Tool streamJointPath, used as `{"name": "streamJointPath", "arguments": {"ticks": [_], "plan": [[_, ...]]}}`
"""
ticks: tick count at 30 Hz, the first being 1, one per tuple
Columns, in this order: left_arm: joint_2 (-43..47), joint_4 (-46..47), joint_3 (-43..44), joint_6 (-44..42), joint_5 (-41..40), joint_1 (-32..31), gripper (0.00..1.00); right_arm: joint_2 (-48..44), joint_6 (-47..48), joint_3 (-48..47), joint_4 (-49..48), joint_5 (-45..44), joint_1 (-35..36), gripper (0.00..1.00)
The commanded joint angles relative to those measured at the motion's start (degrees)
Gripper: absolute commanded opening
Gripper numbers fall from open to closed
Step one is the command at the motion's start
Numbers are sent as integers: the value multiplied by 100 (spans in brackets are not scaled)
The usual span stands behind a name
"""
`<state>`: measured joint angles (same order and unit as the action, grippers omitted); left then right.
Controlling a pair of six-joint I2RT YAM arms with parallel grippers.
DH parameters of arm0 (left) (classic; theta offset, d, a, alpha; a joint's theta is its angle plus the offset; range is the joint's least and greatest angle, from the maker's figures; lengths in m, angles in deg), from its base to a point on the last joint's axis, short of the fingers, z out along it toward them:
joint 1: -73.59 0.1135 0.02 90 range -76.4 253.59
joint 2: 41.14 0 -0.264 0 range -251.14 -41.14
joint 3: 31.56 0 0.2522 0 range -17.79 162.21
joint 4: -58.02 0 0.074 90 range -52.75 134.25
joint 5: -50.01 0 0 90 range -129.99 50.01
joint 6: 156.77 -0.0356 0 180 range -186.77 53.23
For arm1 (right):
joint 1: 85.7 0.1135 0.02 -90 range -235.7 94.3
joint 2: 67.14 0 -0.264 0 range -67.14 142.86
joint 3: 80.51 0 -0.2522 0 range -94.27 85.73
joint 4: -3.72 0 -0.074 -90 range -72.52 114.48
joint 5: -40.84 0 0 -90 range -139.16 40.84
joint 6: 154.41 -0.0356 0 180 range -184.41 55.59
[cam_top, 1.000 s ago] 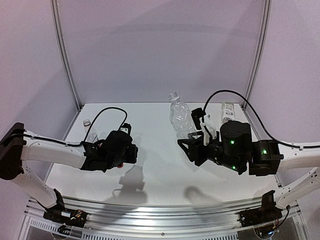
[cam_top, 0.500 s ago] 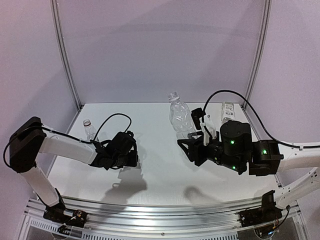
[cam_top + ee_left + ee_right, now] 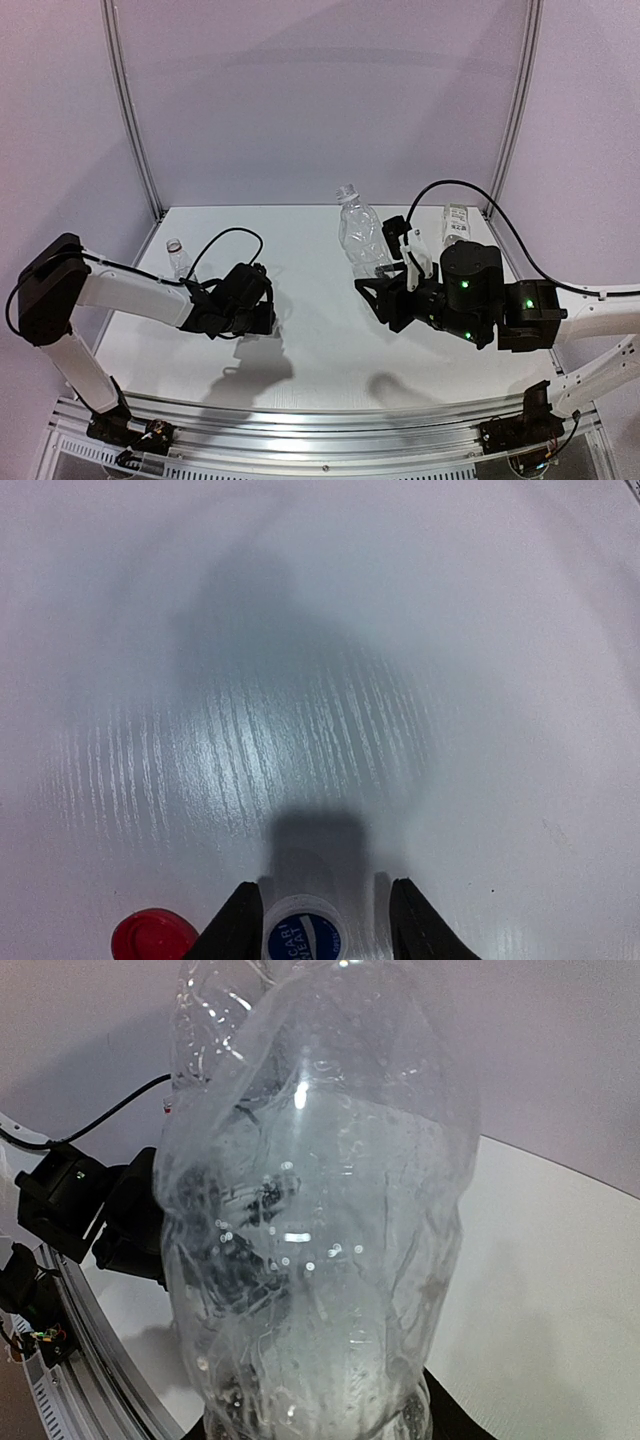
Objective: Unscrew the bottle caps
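Sitting between the parted left fingers (image 3: 238, 930) — not gripped — a white-and-blue cap (image 3: 303, 936); right fingers (image 3: 383, 293) clench the clear bottle (image 3: 310, 1240).

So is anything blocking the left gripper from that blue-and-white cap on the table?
Nothing visible. The blue-and-white cap sits on the table right between the fingers of the left gripper. The red cap lies just outside one finger, beside it, not in between.

A robot lab cell: white table (image 3: 320, 335), plain lilac walls (image 3: 320, 100), aluminium frame posts (image 3: 131, 120), mounting rail (image 3: 330, 424).
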<state>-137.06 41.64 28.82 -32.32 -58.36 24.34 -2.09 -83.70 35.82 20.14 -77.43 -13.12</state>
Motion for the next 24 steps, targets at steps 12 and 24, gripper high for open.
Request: {"name": "streamJointPath", "arguments": {"ticks": [12, 24], "plan": [[2467, -846, 187, -968, -754, -1137, 77, -118, 26, 128, -224, 241, -10, 0], [4440, -108, 8, -1814, 753, -1730, 95, -214, 218, 280, -741, 1414, -14, 0]]}}
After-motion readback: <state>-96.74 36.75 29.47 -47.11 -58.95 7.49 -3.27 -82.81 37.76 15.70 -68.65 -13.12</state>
